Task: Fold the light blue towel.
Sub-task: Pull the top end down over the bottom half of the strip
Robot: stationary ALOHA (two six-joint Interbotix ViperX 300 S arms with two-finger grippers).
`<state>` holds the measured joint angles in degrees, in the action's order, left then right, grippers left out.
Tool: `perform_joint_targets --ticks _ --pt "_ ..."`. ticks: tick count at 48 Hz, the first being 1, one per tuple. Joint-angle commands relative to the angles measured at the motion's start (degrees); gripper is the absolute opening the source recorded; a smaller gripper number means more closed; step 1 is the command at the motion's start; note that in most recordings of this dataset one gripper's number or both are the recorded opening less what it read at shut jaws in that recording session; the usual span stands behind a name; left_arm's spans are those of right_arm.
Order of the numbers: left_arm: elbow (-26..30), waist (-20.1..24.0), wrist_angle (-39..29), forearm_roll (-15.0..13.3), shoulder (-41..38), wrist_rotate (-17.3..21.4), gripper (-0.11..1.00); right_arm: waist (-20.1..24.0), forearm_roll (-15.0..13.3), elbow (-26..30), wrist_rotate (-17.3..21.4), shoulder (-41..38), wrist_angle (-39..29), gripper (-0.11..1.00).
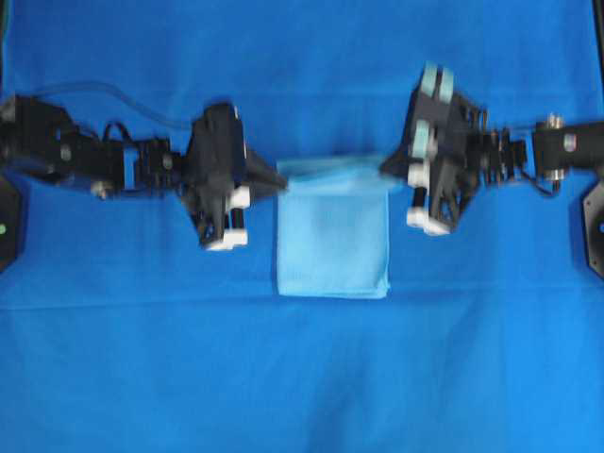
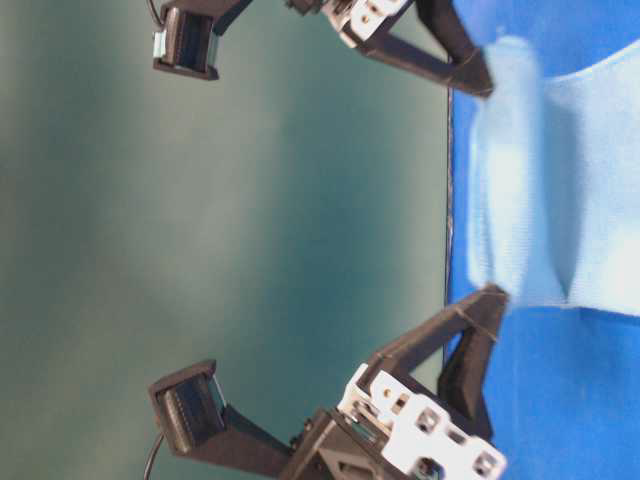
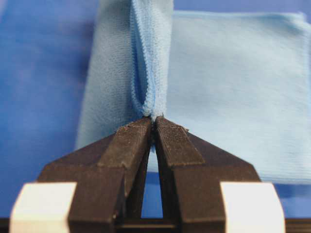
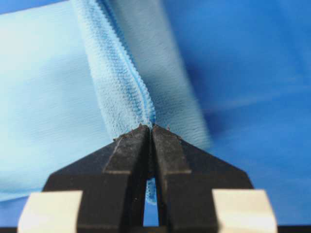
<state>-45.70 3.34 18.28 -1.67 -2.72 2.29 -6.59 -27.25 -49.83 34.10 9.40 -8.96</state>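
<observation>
Overhead, the light blue towel [image 1: 332, 236] is lying mid-table on the royal-blue sheet [image 1: 302, 377], both grippers flanking its top edge. Left gripper [image 3: 153, 121] is pinching a towel corner; right gripper [image 4: 147, 128] is clamping another.

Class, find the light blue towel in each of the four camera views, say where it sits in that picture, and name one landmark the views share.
Overhead: light blue towel at centre, between both grippers.
Table-level: right side, spanning between two black gripper tips.
Left wrist: upper middle and right, edge pinched by the left gripper.
Right wrist: left and centre, edge pinched by the right gripper.
Shared landmark: the royal-blue sheet underneath.
</observation>
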Motion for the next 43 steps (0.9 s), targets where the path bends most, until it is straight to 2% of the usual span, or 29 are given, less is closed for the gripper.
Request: perform_joint_targets --ticks 1,9,16,25,39,43 --pt "0.7 -2.81 -0.18 0.09 0.7 0.18 0.05 2.81 0.18 0.26 1.41 0.97 -0.79 0.03" --pt "1.05 -8.0 -0.09 0.0 -0.97 0.18 0.05 7.03 0.18 0.0 3.96 0.7 -1.49 0.03" --pt "1.67 -10.63 0.0 -0.18 -3.08 0.09 0.05 9.67 0.18 -0.09 6.06 -0.44 -1.32 0.03" --pt "2.55 -10.55 0.09 -0.18 -6.33 0.09 0.05 10.11 0.18 0.53 8.09 -4.31 0.79 0.03" --pt "2.81 -9.76 1.05 -0.18 -8.26 0.09 0.05 10.11 0.7 2.11 9.05 -8.96 4.75 0.03" --pt "2.99 -9.76 1.41 -0.09 -8.26 0.18 0.17 10.11 0.7 2.55 9.05 -9.05 4.92 0.04"
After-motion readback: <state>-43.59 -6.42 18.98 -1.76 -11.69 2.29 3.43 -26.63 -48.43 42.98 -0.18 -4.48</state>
